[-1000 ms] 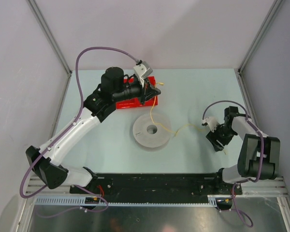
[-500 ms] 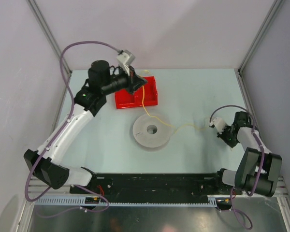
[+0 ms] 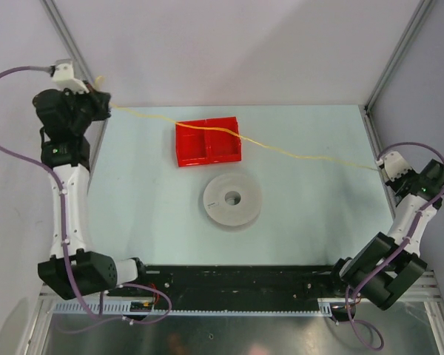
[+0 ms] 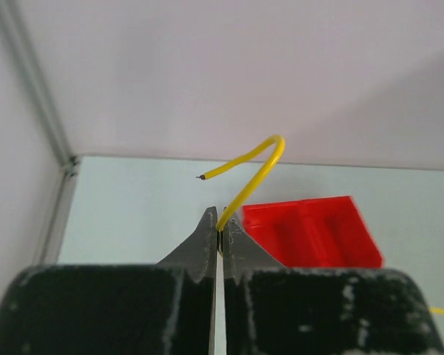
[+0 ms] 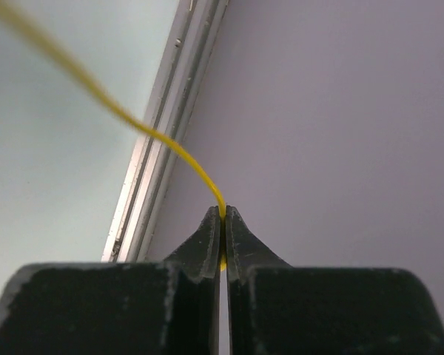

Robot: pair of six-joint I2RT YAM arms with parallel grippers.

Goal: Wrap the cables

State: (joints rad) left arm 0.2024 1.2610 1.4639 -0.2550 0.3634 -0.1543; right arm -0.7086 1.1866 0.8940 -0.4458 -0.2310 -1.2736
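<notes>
We find the yellow wire (image 3: 281, 151) stretched above the bench (image 3: 318, 214), pinched endwise by the left end effector (image 4: 218, 222) and right end effector (image 5: 222, 214); we judge pulling it taut comes next.

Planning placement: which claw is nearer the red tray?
Left. The left claw sits left of the red tray, at the table's far left corner; the right claw is farther, at its right edge. Both pinch the yellow wire.
</notes>
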